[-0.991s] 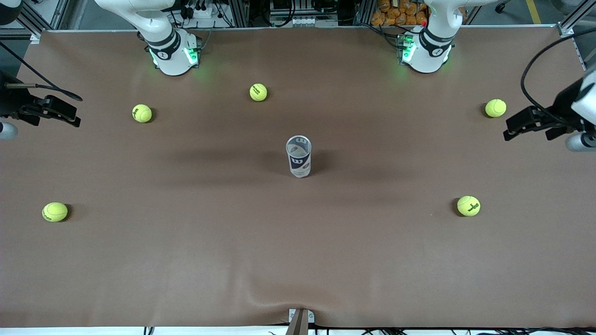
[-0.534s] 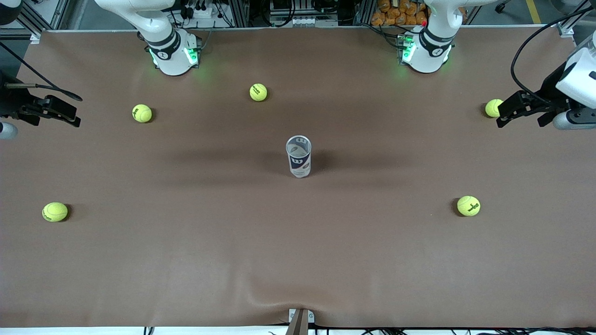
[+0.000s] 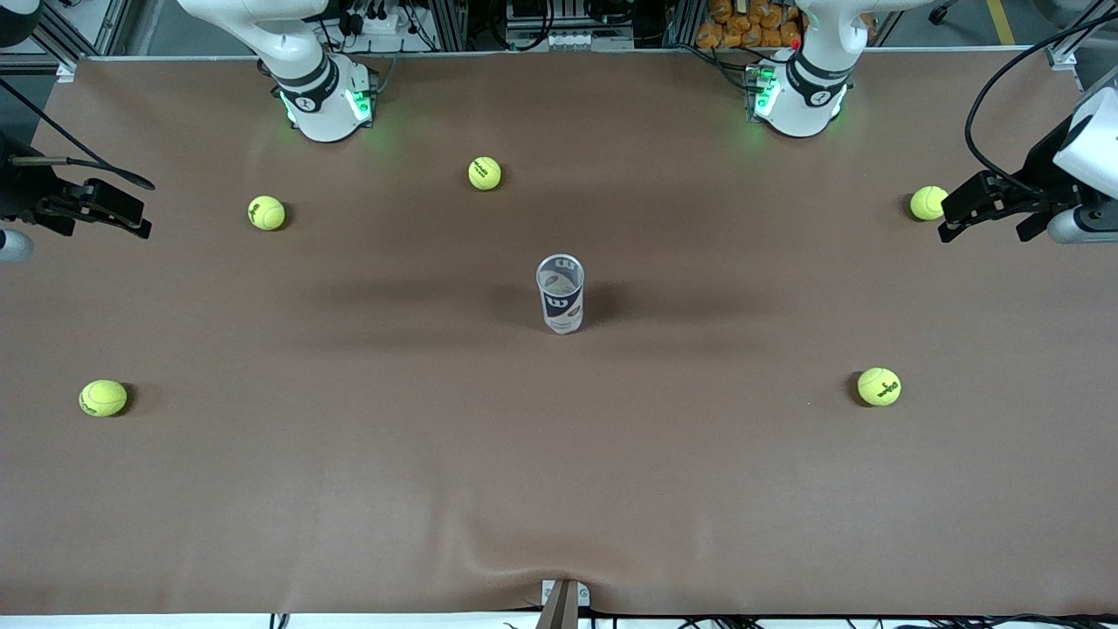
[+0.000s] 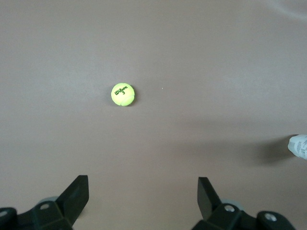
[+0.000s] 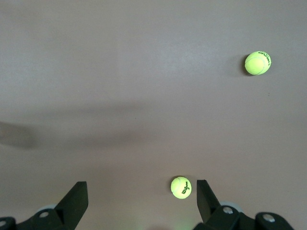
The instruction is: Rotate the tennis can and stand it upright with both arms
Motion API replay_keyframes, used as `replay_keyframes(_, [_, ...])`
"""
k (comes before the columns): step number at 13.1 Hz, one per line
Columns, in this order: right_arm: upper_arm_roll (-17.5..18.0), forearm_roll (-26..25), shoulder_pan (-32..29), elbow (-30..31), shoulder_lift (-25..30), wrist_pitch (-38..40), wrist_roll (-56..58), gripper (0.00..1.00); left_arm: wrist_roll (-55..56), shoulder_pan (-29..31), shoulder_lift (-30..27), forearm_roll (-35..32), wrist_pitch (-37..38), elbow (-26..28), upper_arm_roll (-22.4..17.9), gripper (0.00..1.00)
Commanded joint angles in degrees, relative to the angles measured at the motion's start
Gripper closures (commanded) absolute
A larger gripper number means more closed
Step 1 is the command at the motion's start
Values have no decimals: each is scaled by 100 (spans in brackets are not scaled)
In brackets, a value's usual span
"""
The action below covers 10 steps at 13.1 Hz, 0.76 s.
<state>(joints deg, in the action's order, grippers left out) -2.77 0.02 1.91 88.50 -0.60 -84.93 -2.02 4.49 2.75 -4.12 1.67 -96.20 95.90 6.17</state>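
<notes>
"Wilson 3" on tennis ball (image 4: 123, 94)

The tennis can (image 3: 560, 294) stands alone mid-surface (image 3: 559, 472), open room all around it. Five yellow balls lie well apart from it; the nearest (image 3: 485, 173) sits toward the arm bases.

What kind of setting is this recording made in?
Most likely a robotics lab test bench: two white arms bolted at green-lit bases along a brown-covered table, aluminium framing and cabling past its edge, and staged props, an upright tennis can and scattered tennis balls.
</notes>
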Motion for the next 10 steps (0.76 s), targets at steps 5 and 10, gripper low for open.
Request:
replay_keyframes(5, [5, -37, 11, 71, 69, 3, -115, 0, -97, 15, 52, -88, 145, -194, 34, 0])
replay_keyframes(10, [5, -37, 11, 114, 69, 11, -115, 0, 8, -635, 34, -96, 154, -194, -529, 0])
